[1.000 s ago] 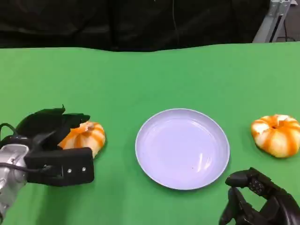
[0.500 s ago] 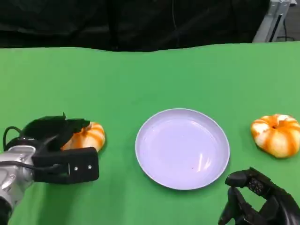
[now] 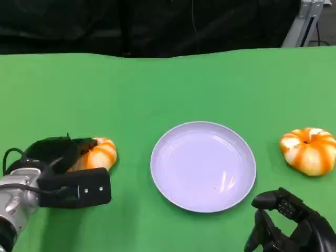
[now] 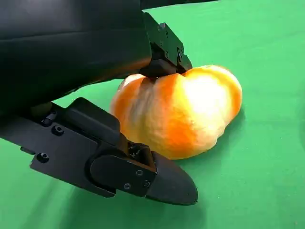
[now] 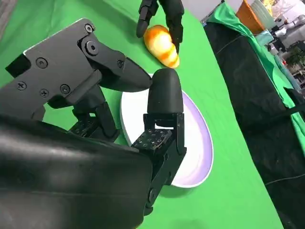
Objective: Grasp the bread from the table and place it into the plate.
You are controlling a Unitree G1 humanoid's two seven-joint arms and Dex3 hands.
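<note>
An orange-and-white bread roll [image 3: 100, 153] lies on the green table at the left, and the left wrist view shows that roll [image 4: 190, 114] close up. My left hand [image 3: 60, 170] is down over it, one finger pressed on its top and the thumb against its near side. The pale lilac plate [image 3: 203, 166] stands in the middle with nothing on it. A second roll [image 3: 308, 150] sits at the right. My right hand [image 3: 291, 223] hovers at the table's lower right, holding nothing, fingers apart.
In the right wrist view the plate [image 5: 195, 143] lies beyond my right hand [image 5: 119, 95], with my left hand [image 5: 159, 12] straddling the left roll [image 5: 162, 45] behind it. Black cloth backs the table's far edge [image 3: 168, 53].
My left hand has sunk lower around the left roll. The roll, the plate and my right hand have stayed where they were.
</note>
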